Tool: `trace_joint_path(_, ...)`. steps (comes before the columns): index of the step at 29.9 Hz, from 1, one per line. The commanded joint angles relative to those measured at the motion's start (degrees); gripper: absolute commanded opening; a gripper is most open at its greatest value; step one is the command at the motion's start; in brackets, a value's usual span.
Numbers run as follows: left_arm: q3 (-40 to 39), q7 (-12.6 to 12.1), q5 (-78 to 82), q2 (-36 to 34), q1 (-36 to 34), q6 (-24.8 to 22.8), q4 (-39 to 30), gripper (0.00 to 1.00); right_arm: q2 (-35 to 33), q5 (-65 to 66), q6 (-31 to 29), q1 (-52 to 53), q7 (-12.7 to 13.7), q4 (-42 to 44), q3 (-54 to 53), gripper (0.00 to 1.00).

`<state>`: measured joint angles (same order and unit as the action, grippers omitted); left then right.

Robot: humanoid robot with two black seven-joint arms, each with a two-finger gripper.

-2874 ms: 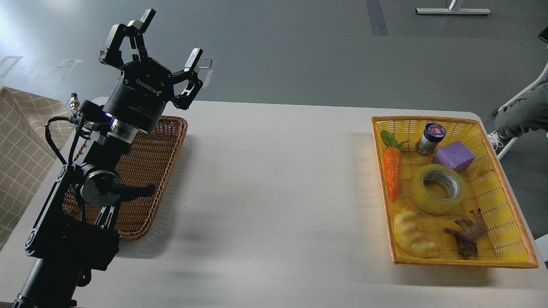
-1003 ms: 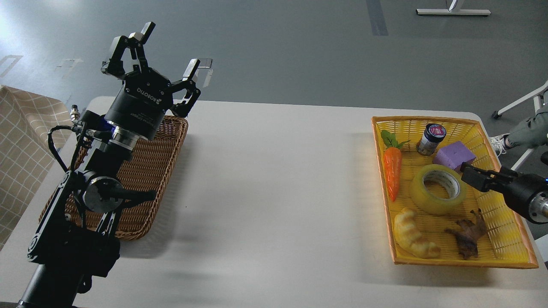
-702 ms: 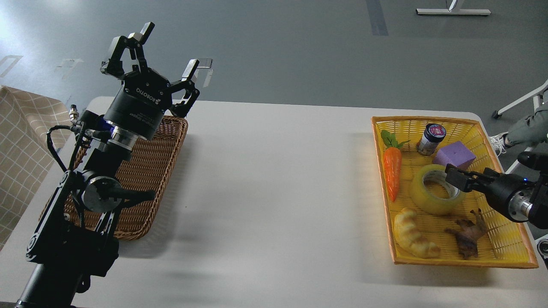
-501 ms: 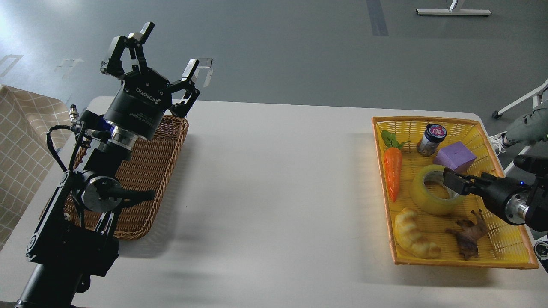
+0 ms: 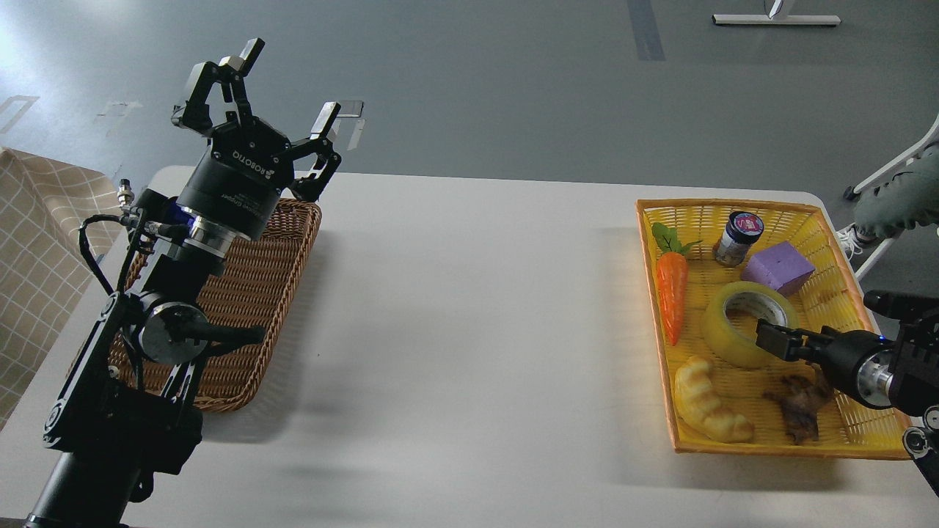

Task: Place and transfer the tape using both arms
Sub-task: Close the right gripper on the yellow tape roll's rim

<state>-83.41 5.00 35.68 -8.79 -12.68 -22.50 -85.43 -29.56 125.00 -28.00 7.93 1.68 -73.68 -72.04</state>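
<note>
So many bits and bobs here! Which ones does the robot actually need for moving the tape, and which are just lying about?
Needed for the job:
tape
right claw, at the tape
left claw, raised and open

Just lying about, beside the tape in the yellow basket:
toy carrot
small jar
purple block
croissant toy
brown animal figure

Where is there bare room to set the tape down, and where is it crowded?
The widest free patch is bare table between the brown wicker basket and the yellow basket. The wicker basket's visible floor holds nothing. The yellow basket is crowded: tape, carrot, jar, purple block, croissant, animal figure, right gripper.
</note>
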Motion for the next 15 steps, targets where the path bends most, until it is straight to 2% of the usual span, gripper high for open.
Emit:
trace_joint_path(1, -0.1, 0.0, -0.1, 0.0, 0.0, 0.0, 0.0, 0.98, 0.0, 0.0, 0.0, 0.4, 0.0, 0.1, 0.4, 0.96)
trace_joint_path(15, -0.1, 0.0, -0.1, -0.3, 0.0, 0.0, 0.1, 0.98, 0.1, 0.0, 0.0, 1.2, 0.0, 0.3, 0.7, 0.96)
